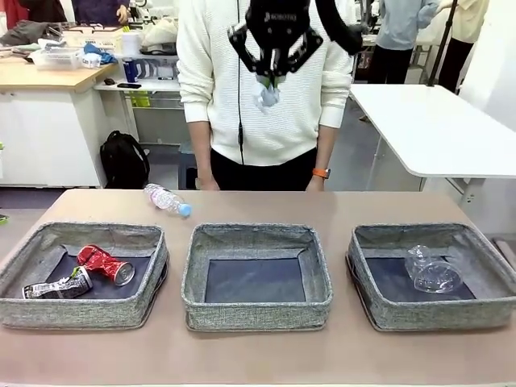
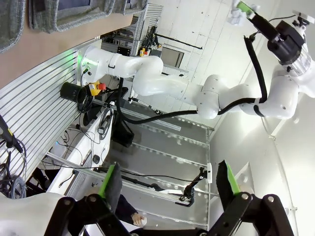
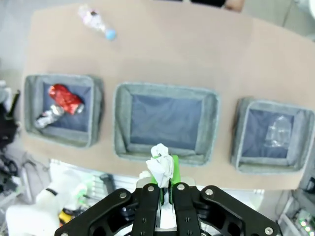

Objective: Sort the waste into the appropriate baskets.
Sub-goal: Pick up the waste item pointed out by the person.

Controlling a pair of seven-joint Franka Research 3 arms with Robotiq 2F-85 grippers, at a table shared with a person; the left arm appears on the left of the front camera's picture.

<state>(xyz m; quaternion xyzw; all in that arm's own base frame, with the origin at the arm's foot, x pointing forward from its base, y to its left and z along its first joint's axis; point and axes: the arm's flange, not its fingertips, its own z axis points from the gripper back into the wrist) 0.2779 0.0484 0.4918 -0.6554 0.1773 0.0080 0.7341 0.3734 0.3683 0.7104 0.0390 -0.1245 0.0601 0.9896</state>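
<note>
crumpled white paper ball (image 1: 266, 95) is pinched in the right gripper (image 1: 272, 78) high above the middle grey basket (image 1: 256, 310) (left gripper (image 2: 169, 182) spread wide, holding nothing).

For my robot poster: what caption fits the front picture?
Right gripper holds a paper ball high above the middle basket.

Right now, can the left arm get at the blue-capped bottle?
Probably yes: the clear bottle lies on bare table beyond the left basket, the left gripper is open and empty, and the right gripper holds the paper ball high above.
</note>
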